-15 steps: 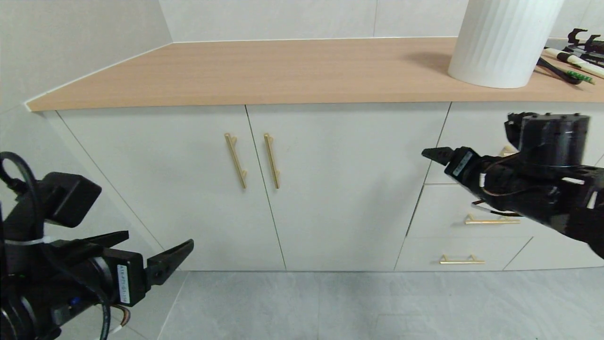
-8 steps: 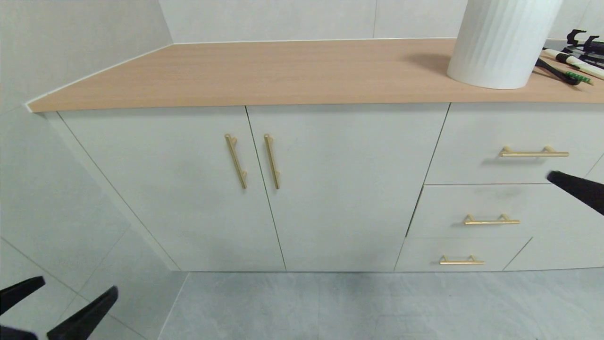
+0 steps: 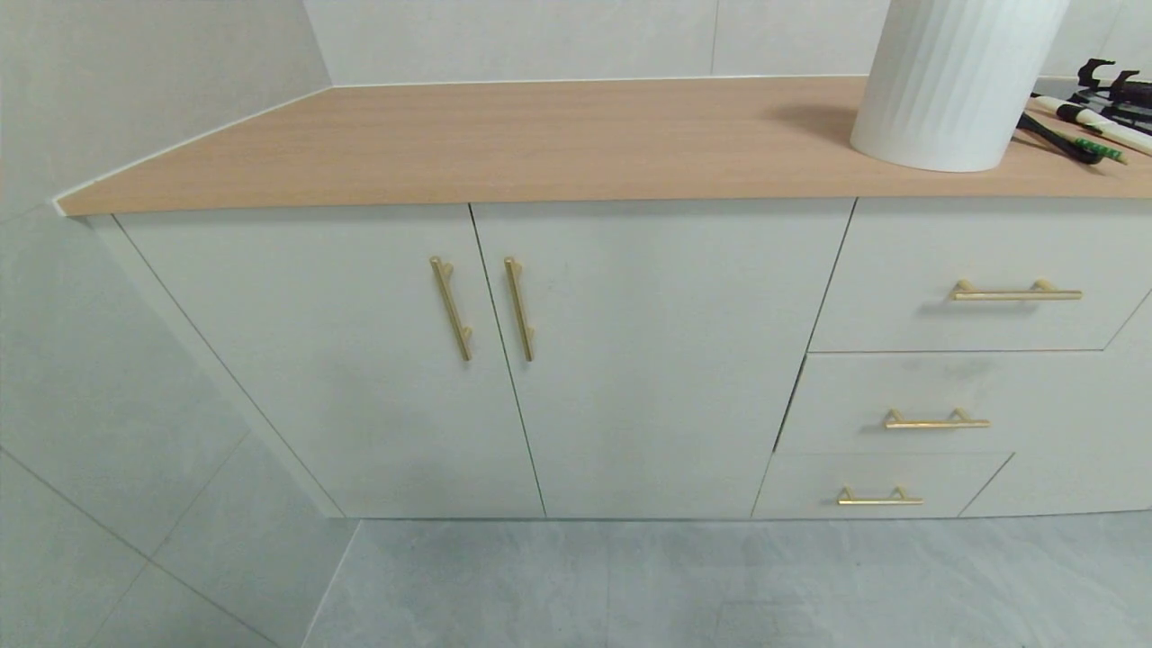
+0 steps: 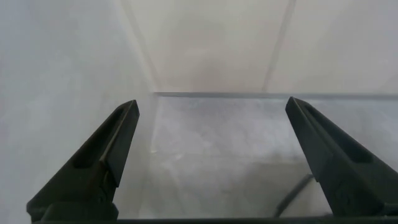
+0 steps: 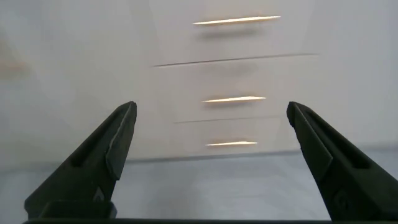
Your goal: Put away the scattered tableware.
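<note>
Several utensils [image 3: 1084, 135] with black, white and green handles lie at the far right of the wooden countertop [image 3: 504, 135], beside a tall white ribbed container [image 3: 958, 81]. My left gripper [image 4: 211, 112] is open, low down, facing the grey floor where it meets the cabinet base and the side wall. My right gripper [image 5: 211, 115] is also open and empty, held off from the drawer fronts [image 5: 236, 68] with their gold handles.
White cabinet with two doors and vertical gold handles [image 3: 481, 306] stands in the middle. Three drawers [image 3: 936, 360] with horizontal gold handles are at the right. A tiled wall [image 3: 108, 360] closes the left side. Grey tile floor [image 3: 720, 585] lies below.
Both arms have dropped out of the head view: a second ago both grippers were in front of the cabinet, half a second ago only their fingertips showed at the edges.
</note>
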